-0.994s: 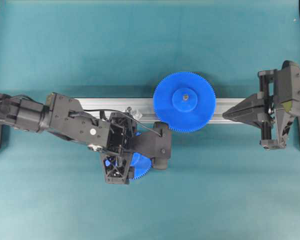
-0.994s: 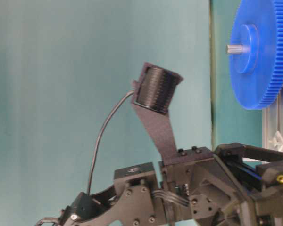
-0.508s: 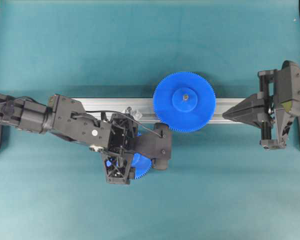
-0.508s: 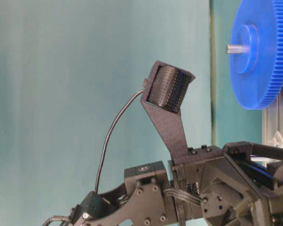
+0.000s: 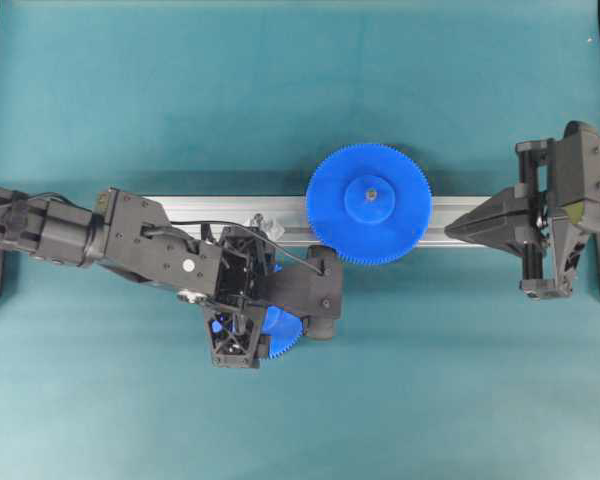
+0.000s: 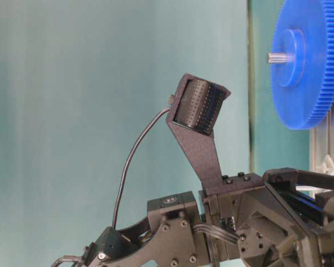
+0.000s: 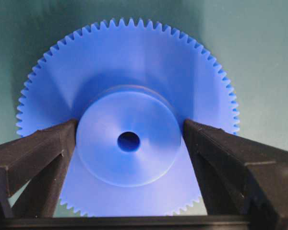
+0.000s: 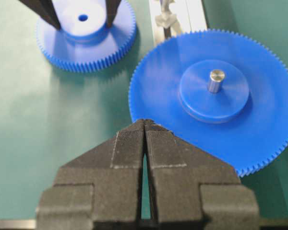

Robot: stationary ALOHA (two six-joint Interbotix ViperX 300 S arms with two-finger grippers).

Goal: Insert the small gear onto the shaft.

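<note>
The small gear (image 7: 129,72) lies flat on the green mat, hub up, its centre hole showing; it is also seen in the right wrist view (image 8: 86,48) and peeks out under the left wrist (image 5: 282,332). My left gripper (image 7: 129,127) points down over it, open, one finger close on each side of the raised hub. I cannot tell whether the fingers touch the hub. The shaft (image 8: 165,21) stands bare on its shiny bracket on the rail, just beyond the left wrist (image 5: 264,222). My right gripper (image 8: 145,124) is shut and empty, by the rail's right end (image 5: 450,232).
A larger blue gear (image 5: 369,203) sits on its own metal pin (image 8: 214,79) on the ribbed aluminium rail (image 5: 180,208); its teeth reach close to the left wrist. The left wrist's camera mount (image 6: 197,108) rises in front of the table-level view.
The left arm shifted slightly a second ago and has stood still for the last half second. The small gear and the right arm have not moved.
</note>
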